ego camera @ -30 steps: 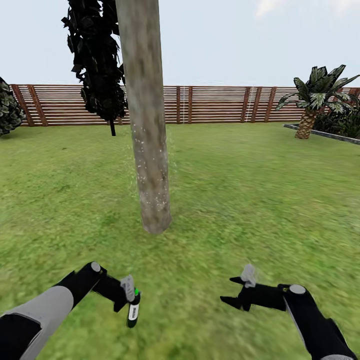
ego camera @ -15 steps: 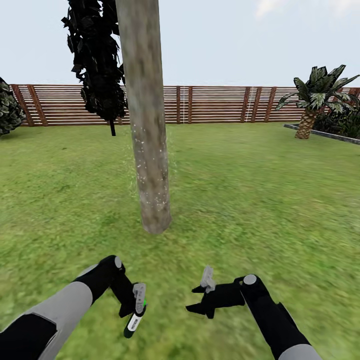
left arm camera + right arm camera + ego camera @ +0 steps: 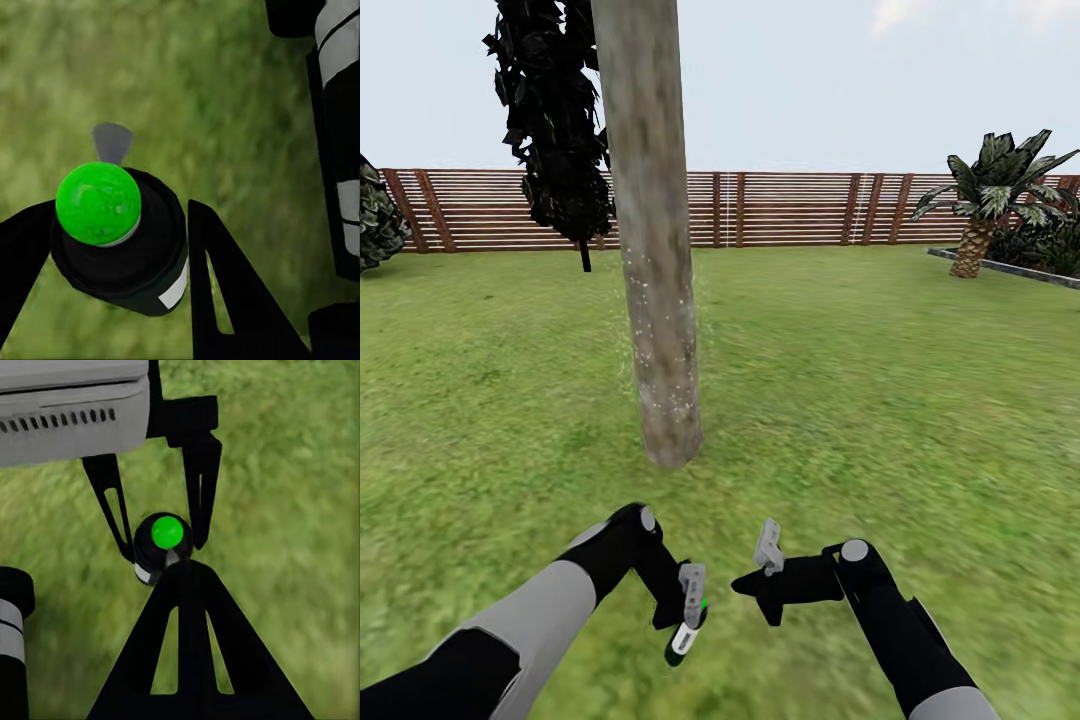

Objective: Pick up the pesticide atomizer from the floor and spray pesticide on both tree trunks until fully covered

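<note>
We are standing on the garden (image 3: 880,380) lawn facing the tree trunk (image 3: 656,300), which is flecked with pale specks low down. Nearer to us than the trunk's base, our left gripper (image 3: 685,610) is clamping its fingers (image 3: 225,292) on the pesticide atomizer (image 3: 120,232), whose button is showing green. Our right gripper (image 3: 755,590) is hovering just beside the atomizer, jaws closed together and holding nothing. Beyond the trunk, the slat fence (image 3: 800,208) is closing the lawn.
</note>
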